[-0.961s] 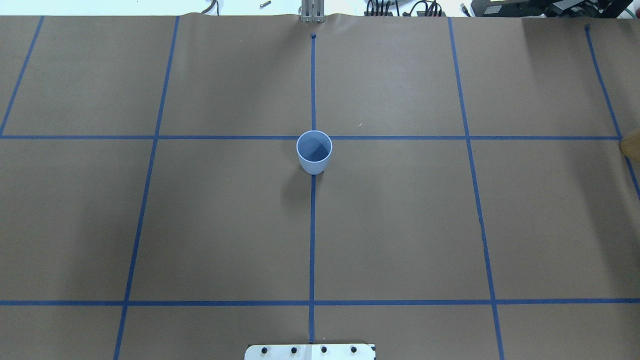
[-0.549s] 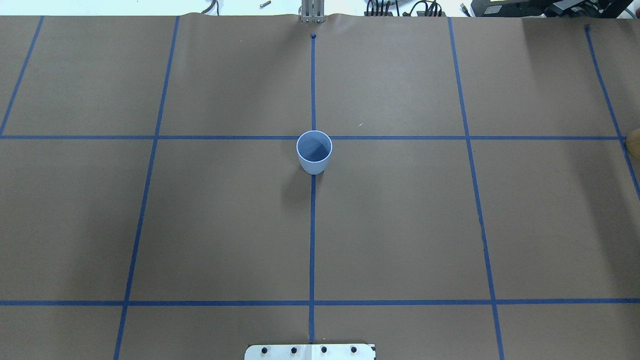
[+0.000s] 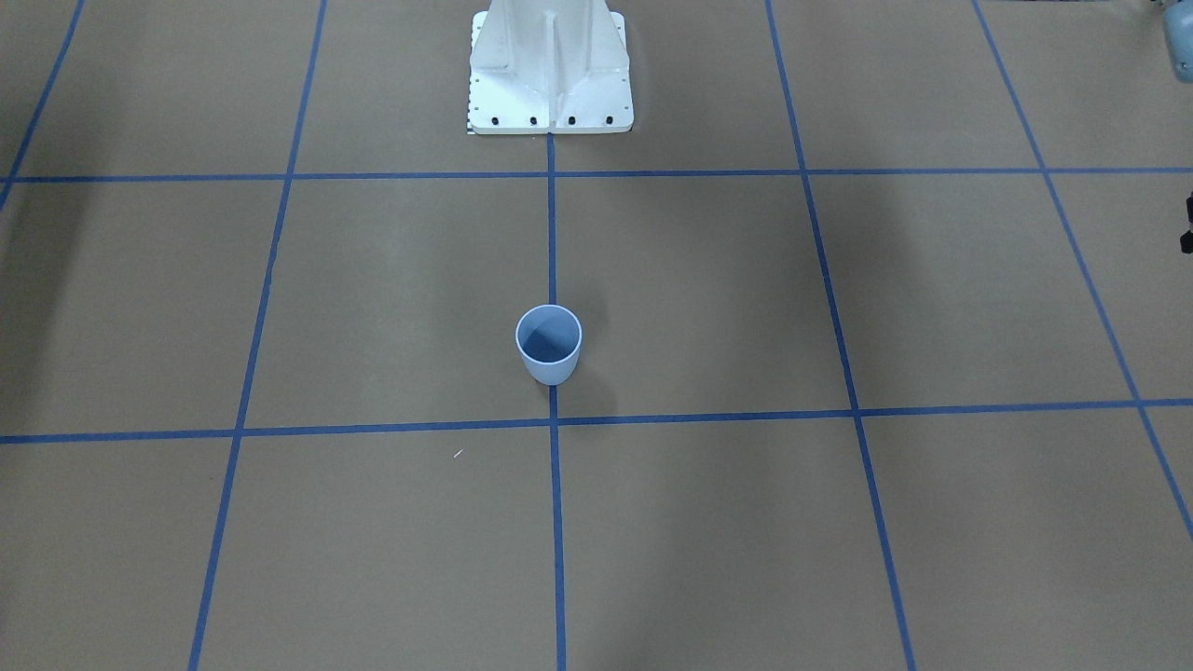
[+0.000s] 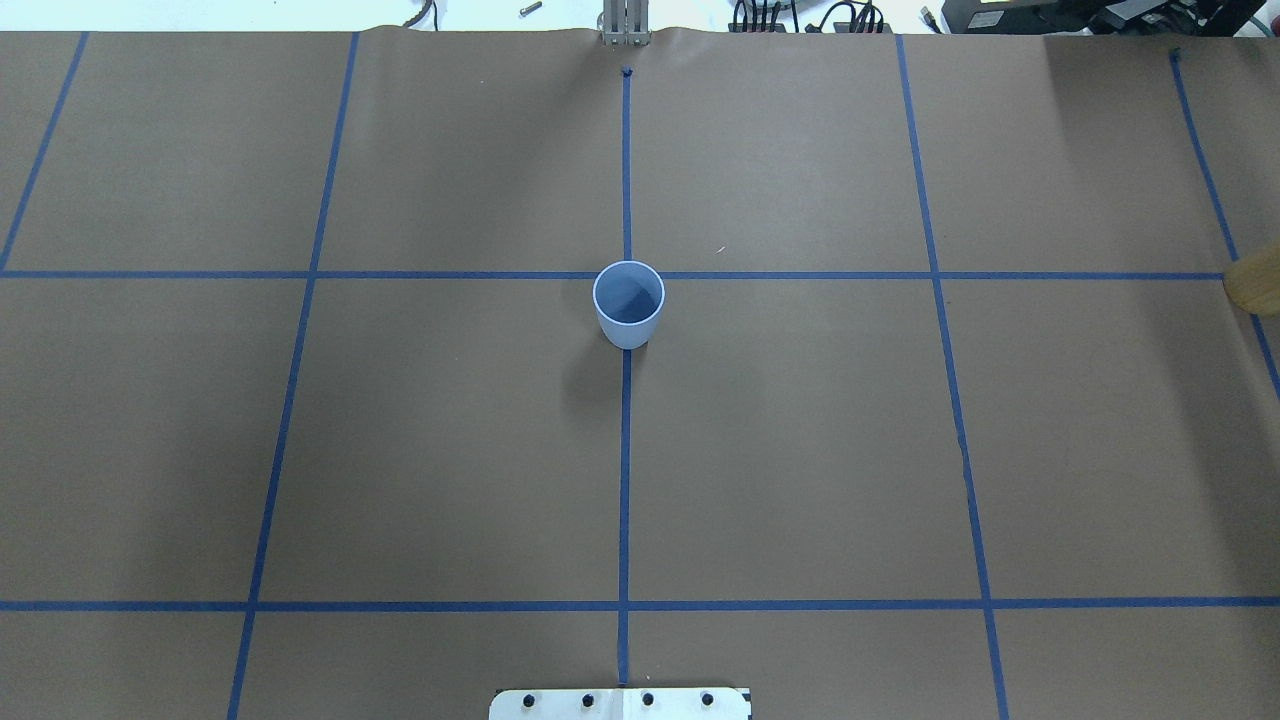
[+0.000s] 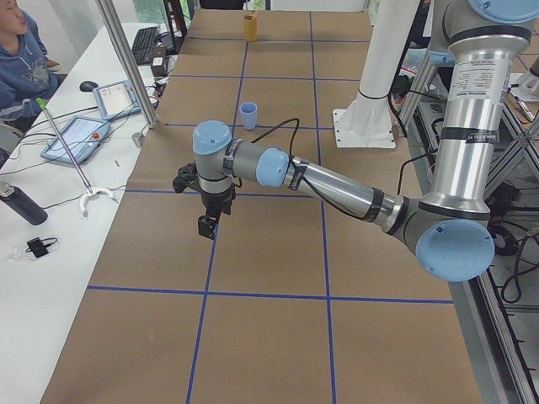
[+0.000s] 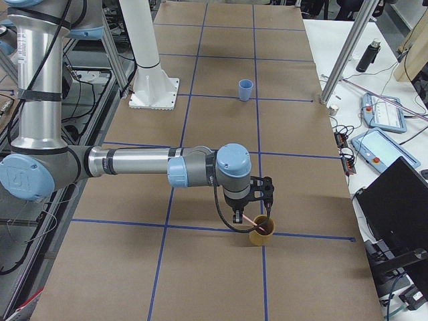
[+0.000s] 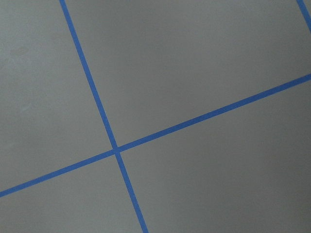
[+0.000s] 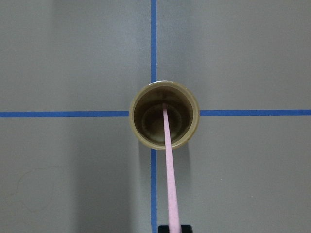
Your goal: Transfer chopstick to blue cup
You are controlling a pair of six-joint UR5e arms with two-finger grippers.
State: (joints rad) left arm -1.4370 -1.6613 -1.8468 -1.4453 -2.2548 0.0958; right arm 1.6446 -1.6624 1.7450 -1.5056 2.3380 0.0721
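The blue cup (image 4: 628, 302) stands upright and empty at the table's middle, also in the front view (image 3: 549, 343). A pale pink chopstick (image 8: 170, 170) leans out of a tan cup (image 8: 164, 114) at the table's right end. My right gripper (image 8: 170, 228) is just above that cup, its fingertips (image 8: 185, 228) close against both sides of the stick's upper end. It also shows in the right side view (image 6: 251, 217). My left gripper (image 5: 206, 223) hangs over bare paper far from both cups; it is wide open.
Blue tape lines grid the brown paper. The white robot base (image 3: 550, 75) stands at the near middle edge. The tan cup (image 4: 1255, 290) just shows at the overhead view's right edge. Tablets and a bottle lie on side benches beyond the table.
The tan cup at the overhead view's right edge slid partly out of view, then came back further left. The blue cup has not moved.
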